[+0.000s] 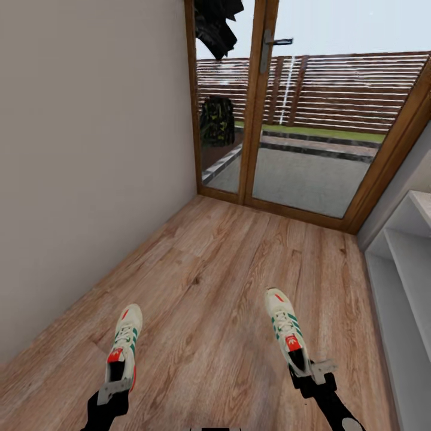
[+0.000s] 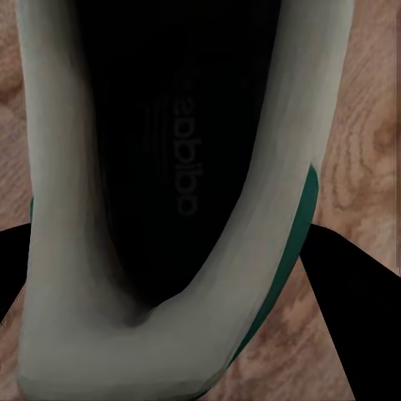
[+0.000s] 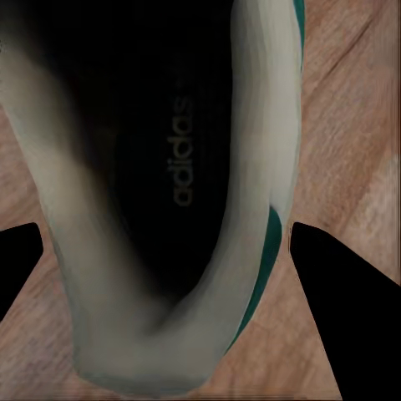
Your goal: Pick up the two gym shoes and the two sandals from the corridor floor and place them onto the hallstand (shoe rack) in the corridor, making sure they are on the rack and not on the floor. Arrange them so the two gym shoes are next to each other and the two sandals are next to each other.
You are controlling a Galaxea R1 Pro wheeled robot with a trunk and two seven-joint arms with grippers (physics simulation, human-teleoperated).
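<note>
Two cream-white gym shoes with teal stripes and red patches point away from me over the wood floor [image 1: 227,269]. My left gripper [image 1: 115,386] is shut on the heel of the left gym shoe [image 1: 124,341]. My right gripper [image 1: 311,370] is shut on the heel of the right gym shoe [image 1: 286,326]. In the left wrist view, the shoe's heel rim [image 2: 251,276] sits between the dark fingers [image 2: 359,334]. The right wrist view looks into the other shoe [image 3: 251,209], with fingers [image 3: 342,284] on either side. The pale hallstand [image 1: 407,269] runs along the right edge. The sandals are out of view.
A plain beige wall [image 1: 90,149] bounds the corridor on the left. A wood-framed glass door [image 1: 263,120] closes the far end, with a garden fence beyond. Dark foliage shows through the top of the left glass pane.
</note>
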